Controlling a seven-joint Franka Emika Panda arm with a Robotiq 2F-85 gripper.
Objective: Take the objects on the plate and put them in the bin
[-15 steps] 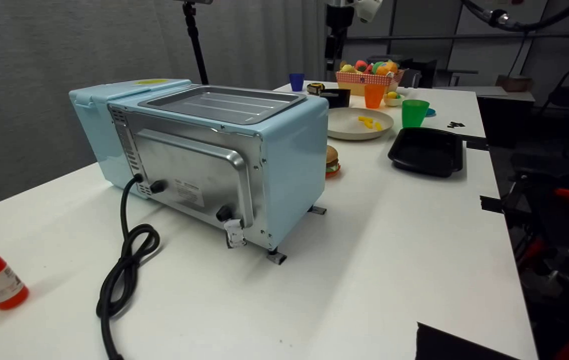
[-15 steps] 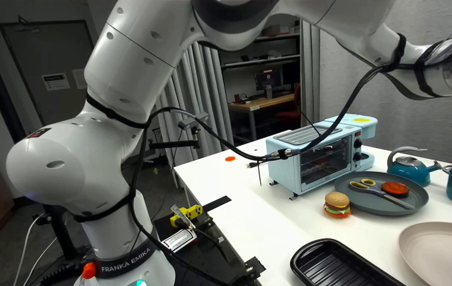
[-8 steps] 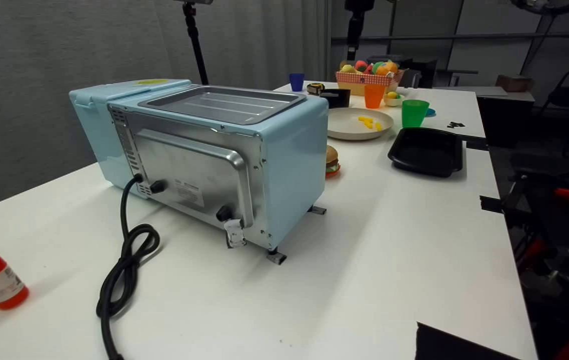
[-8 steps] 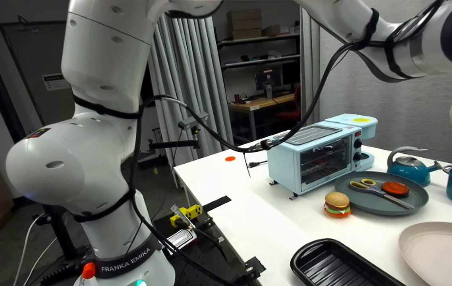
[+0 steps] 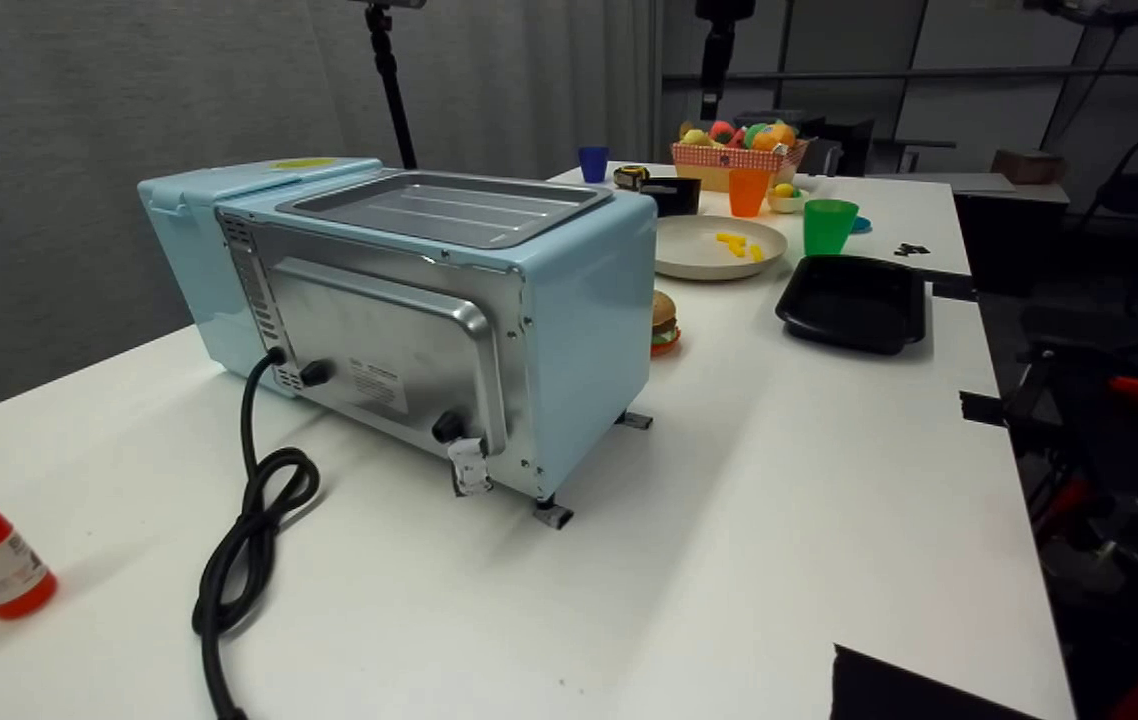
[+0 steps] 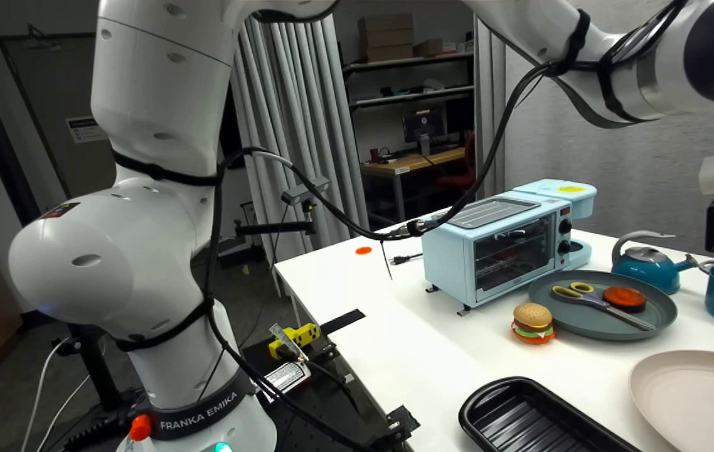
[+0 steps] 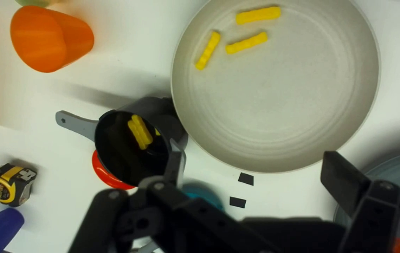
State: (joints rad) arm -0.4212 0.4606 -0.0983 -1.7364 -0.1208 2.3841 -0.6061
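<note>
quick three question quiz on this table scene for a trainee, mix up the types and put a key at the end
1. Multiple choice: how many yellow pieces lie on the pale plate?
a) one
b) three
c) six

2. True or false: in the wrist view, the gripper stands open.

3. Short answer: in an exterior view, which two things lie on the dark grey plate?

Key:
1: b
2: true
3: scissors and a red disc
</note>
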